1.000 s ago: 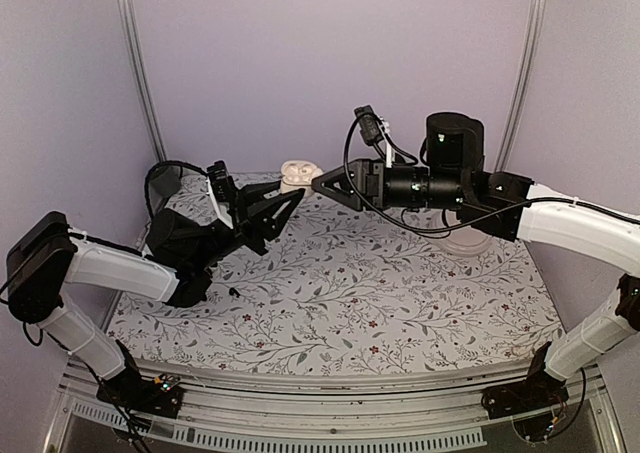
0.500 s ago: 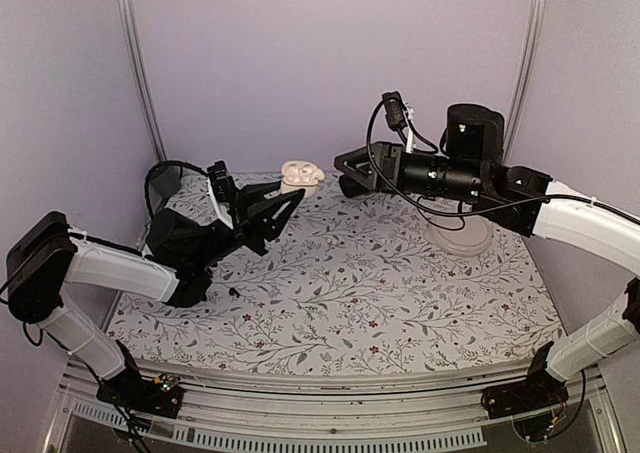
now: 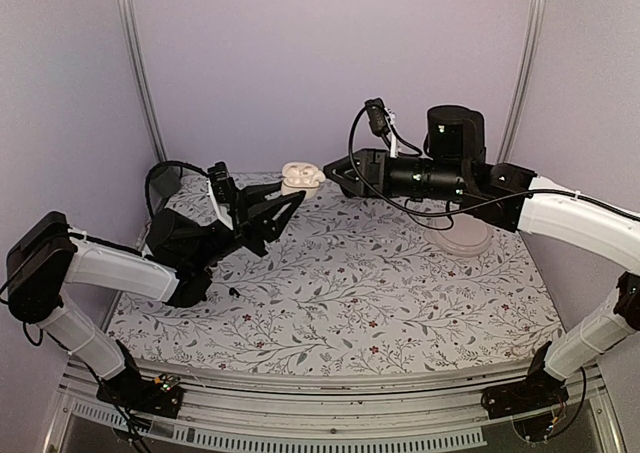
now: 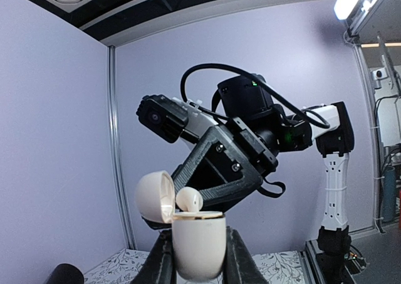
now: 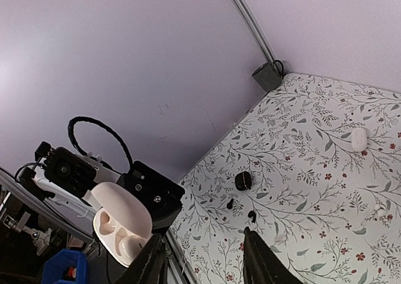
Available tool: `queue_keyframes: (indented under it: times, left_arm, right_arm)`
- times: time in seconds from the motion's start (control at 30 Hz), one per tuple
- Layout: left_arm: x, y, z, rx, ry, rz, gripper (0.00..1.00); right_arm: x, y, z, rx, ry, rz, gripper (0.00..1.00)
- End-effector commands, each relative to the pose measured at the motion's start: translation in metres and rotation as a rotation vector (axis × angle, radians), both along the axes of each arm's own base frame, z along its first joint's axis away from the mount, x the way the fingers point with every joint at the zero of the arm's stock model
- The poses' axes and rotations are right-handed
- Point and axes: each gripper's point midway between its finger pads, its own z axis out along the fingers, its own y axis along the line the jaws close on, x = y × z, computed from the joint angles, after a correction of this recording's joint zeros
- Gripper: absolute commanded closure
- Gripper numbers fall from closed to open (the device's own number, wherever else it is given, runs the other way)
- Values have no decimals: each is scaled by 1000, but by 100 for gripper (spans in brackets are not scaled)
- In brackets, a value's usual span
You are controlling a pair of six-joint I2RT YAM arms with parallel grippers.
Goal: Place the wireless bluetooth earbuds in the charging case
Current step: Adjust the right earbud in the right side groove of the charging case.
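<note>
Left wrist view: case is clamped, lid open, by left gripper; right gripper, parted beside case, should be squared above it.

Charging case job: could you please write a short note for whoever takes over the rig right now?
Left gripper: shut on the charging case, held up off the table with its lid open.
Right gripper: open and empty, hovering close beside the case.
Earbuds: a white one is in the open case, sticking out.
Done: case lifted and opened; a bud can be seen in it from the left wrist view.
Left: seat the bud sticking out of the case.
</note>
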Motion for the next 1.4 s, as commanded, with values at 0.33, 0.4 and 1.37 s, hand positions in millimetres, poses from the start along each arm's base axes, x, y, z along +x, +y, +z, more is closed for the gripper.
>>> queue_keyframes:
  times: [0.33,0.4,1.37]
  left_arm:
    - [3,4,12,-26,-26,30,100]
    - [3,4,13,-26,-26,31,100]
    - [12,-1,6,-3,-3,53,100]
  right_arm:
    - [-17,8,14,22,-30,57,58]
    - [-18,7,14,23,-28,56,58]
    - [-31,5,17,27,-27,41,58]
